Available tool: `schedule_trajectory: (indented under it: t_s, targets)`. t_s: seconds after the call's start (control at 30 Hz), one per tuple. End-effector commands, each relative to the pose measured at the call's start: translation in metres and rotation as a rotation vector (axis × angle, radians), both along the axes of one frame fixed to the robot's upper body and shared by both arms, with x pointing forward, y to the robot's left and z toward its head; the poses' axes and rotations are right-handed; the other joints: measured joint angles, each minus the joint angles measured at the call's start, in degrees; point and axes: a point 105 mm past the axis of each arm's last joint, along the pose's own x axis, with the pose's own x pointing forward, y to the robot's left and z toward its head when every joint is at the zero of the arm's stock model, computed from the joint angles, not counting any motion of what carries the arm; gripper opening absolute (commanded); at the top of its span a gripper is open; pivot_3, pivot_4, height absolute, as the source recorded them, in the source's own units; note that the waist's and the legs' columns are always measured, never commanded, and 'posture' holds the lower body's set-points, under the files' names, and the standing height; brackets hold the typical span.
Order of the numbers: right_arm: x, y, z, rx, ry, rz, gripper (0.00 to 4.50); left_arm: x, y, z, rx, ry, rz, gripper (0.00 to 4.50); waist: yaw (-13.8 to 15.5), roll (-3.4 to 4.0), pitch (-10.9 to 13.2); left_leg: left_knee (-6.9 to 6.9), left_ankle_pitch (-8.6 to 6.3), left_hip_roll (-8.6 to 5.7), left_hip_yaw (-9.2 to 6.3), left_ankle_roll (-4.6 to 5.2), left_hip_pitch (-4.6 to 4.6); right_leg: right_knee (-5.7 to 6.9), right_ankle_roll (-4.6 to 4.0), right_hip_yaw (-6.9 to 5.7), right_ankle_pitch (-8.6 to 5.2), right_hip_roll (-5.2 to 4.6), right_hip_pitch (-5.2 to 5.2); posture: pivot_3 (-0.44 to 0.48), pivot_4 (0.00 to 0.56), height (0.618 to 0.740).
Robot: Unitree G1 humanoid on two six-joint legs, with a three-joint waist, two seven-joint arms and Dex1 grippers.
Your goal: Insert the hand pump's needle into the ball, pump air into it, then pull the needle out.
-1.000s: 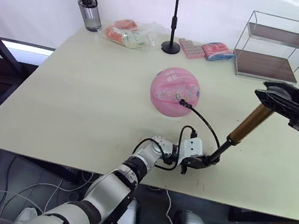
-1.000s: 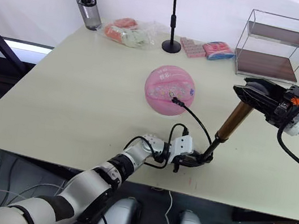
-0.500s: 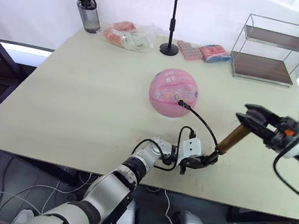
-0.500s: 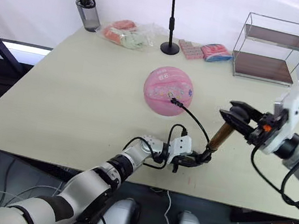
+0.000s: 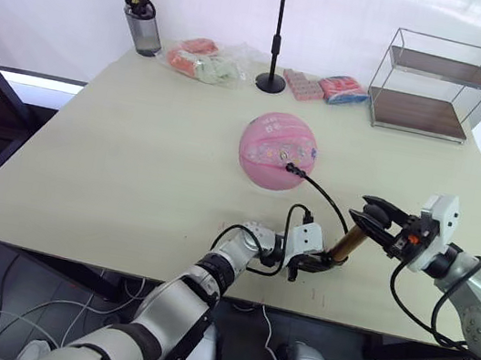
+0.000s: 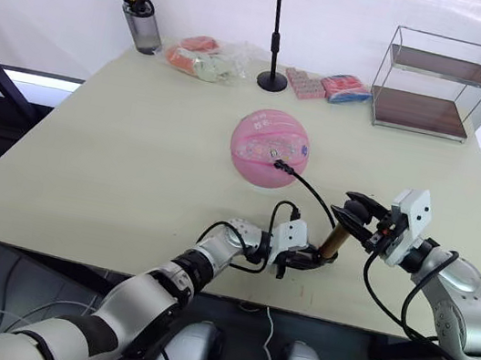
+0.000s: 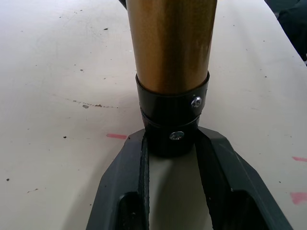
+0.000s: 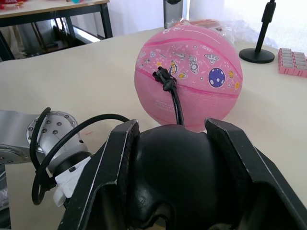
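While our left gripper (image 5: pixel 317 263) squeezes the black bottom end of the slim gold-brass hand pump (image 5: pixel 348 239) near the table's front edge, our right gripper (image 5: pixel 378 220) clamps its black handle. Farther back, the thin black hose (image 5: pixel 324 190) runs to the round pink rubber ball (image 5: pixel 280 149), its needle (image 8: pixel 163 79) plugged in.

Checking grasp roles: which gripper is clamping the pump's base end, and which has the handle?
The left gripper clamps the black base collar of the hand pump, down at the table. The right gripper holds the black T-handle at the raised end.

Lab-like room: microphone stand (image 5: pixel 279 29), cables, worktable (image 5: pixel 134 153).
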Motion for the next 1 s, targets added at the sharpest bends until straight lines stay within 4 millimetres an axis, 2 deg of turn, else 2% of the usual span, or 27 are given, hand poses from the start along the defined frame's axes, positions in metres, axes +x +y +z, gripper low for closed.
schedule_trajectory:
  t_s: [0.03,0.27,0.43,0.63,0.7,0.77,0.8,0.9,1.0]
  targets:
    - [-0.002,-0.010,0.010,-0.031,0.034,-0.009,1.79,-0.027,0.027,-0.050,0.174,0.155,-0.005,1.03,0.0,0.05,0.0,0.00,0.00,0.00,0.00,0.00,-0.01,0.00,0.00,0.00,0.00,-0.01,0.00,0.000,0.150,0.731]
    - [-0.009,-0.017,0.088,-0.013,-0.084,0.029,1.79,-0.029,0.028,-0.051,0.175,0.157,-0.011,1.03,0.2,0.68,0.8,-0.01,0.00,-0.14,0.00,0.00,-0.16,-0.02,-0.02,-0.04,0.01,-0.12,-0.06,0.000,0.150,0.731]
    - [-0.014,-0.024,0.139,0.007,-0.153,0.027,1.79,-0.029,0.028,-0.051,0.179,0.157,-0.019,1.03,0.2,0.60,1.0,0.00,0.00,-0.18,-0.06,0.01,-0.19,-0.05,-0.01,-0.10,0.00,-0.14,-0.05,0.000,0.150,0.731]
    - [-0.019,-0.029,0.180,0.042,-0.213,0.018,1.79,-0.028,0.028,-0.050,0.179,0.154,-0.020,1.03,0.1,0.73,1.1,0.00,0.00,-0.17,-0.05,0.00,-0.19,-0.06,0.00,-0.10,0.00,-0.17,-0.05,0.000,0.150,0.731]
    - [-0.019,-0.029,0.188,0.053,-0.228,0.014,1.79,-0.028,0.028,-0.050,0.180,0.154,-0.020,1.03,0.2,0.68,1.3,0.00,0.00,-0.18,-0.05,0.01,-0.20,-0.06,0.00,-0.10,0.00,-0.19,-0.06,0.000,0.150,0.731]
    - [-0.018,-0.027,0.188,0.070,-0.222,0.014,1.79,-0.028,0.028,-0.050,0.181,0.155,-0.021,1.03,0.2,0.79,1.4,0.00,0.01,-0.19,-0.05,0.01,-0.26,-0.06,-0.01,-0.10,0.01,-0.21,-0.09,0.000,0.150,0.731]
    - [-0.016,-0.025,0.180,0.066,-0.200,0.015,1.79,-0.028,0.028,-0.050,0.180,0.156,-0.021,1.03,0.2,0.79,1.4,0.01,0.01,-0.22,-0.04,0.02,-0.36,-0.06,-0.02,-0.09,0.02,-0.22,-0.13,0.000,0.150,0.731]
    - [-0.010,-0.014,0.133,-0.026,-0.095,0.020,1.79,-0.028,0.028,-0.050,0.179,0.157,-0.020,1.03,0.2,0.70,1.3,0.03,0.01,-0.48,-0.09,0.02,-0.46,-0.06,-0.07,-0.12,0.05,-0.22,-0.18,0.000,0.150,0.731]
    - [-0.006,-0.009,0.097,-0.039,-0.026,0.016,1.79,-0.028,0.027,-0.049,0.177,0.156,-0.017,1.03,0.1,0.56,1.2,0.00,0.01,-0.47,-0.18,0.02,-0.42,-0.06,0.03,-0.20,-0.02,-0.20,-0.11,0.000,0.150,0.731]
